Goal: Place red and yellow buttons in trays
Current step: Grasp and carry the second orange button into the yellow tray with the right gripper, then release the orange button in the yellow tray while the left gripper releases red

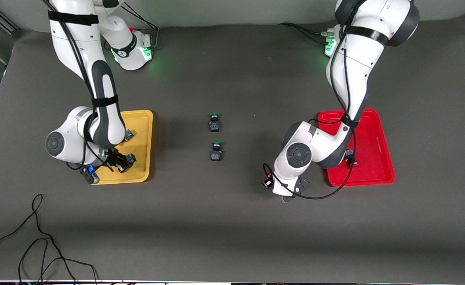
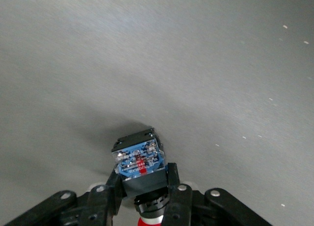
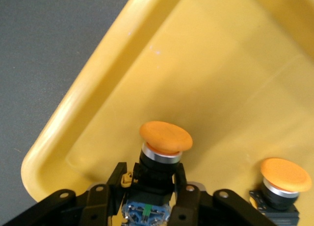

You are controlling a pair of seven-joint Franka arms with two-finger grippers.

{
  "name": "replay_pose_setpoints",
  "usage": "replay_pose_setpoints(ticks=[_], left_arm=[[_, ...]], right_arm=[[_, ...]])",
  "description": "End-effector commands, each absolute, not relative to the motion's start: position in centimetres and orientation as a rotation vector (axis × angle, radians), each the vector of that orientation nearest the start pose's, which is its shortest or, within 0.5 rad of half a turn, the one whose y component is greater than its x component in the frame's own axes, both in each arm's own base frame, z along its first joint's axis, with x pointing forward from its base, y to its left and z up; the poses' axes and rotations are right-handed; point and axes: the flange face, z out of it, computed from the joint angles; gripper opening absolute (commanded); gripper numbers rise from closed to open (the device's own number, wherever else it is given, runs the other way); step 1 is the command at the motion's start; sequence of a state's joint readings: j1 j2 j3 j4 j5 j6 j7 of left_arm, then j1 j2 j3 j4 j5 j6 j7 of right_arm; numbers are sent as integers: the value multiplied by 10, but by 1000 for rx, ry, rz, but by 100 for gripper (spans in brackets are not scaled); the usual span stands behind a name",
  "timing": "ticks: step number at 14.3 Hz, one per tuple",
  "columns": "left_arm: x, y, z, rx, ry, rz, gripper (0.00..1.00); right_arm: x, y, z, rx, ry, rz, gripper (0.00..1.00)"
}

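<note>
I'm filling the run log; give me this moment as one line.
left gripper: shut on red button, over bare table near red tray | right gripper: letting go of yellow button in yellow tray | two green buttons untouched

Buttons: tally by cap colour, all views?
Orange-yellow buttons: 2, at the yellow tray, one in the right gripper.
Green buttons: 2, on the table.
Red button: 1, in the left gripper.
Cap-hidden button: 1, in the red tray.
Total: 6.
</note>
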State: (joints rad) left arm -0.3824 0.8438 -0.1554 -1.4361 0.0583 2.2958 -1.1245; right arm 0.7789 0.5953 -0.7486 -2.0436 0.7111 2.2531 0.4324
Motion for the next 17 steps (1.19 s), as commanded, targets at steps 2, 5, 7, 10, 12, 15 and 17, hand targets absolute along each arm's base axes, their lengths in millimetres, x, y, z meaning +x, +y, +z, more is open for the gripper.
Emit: replay_pose_setpoints(ticks=[2, 5, 7, 10, 12, 15, 17], left_arm=[[652, -291, 266, -3055, -769, 187, 0], [646, -216, 318, -3129, -526, 408, 0], [633, -154, 330, -3140, -356, 494, 0], [620, -77, 300, -3121, -124, 553, 0], [611, -30, 265, -3089, -55, 518, 0], [595, 6, 225, -3110, 101, 467, 0], [594, 13, 209, -3103, 111, 477, 0]], right_arm=[[573, 40, 205, -2757, 1253, 218, 100], [578, 43, 231, -2726, 1219, 188, 100], [581, 44, 265, -2736, 1148, 148, 100], [581, 39, 329, -2819, 982, 98, 100], [584, 39, 368, -2848, 890, 57, 100], [596, 47, 417, -2918, 777, 51, 100], [604, 52, 450, -2938, 727, 60, 100]])
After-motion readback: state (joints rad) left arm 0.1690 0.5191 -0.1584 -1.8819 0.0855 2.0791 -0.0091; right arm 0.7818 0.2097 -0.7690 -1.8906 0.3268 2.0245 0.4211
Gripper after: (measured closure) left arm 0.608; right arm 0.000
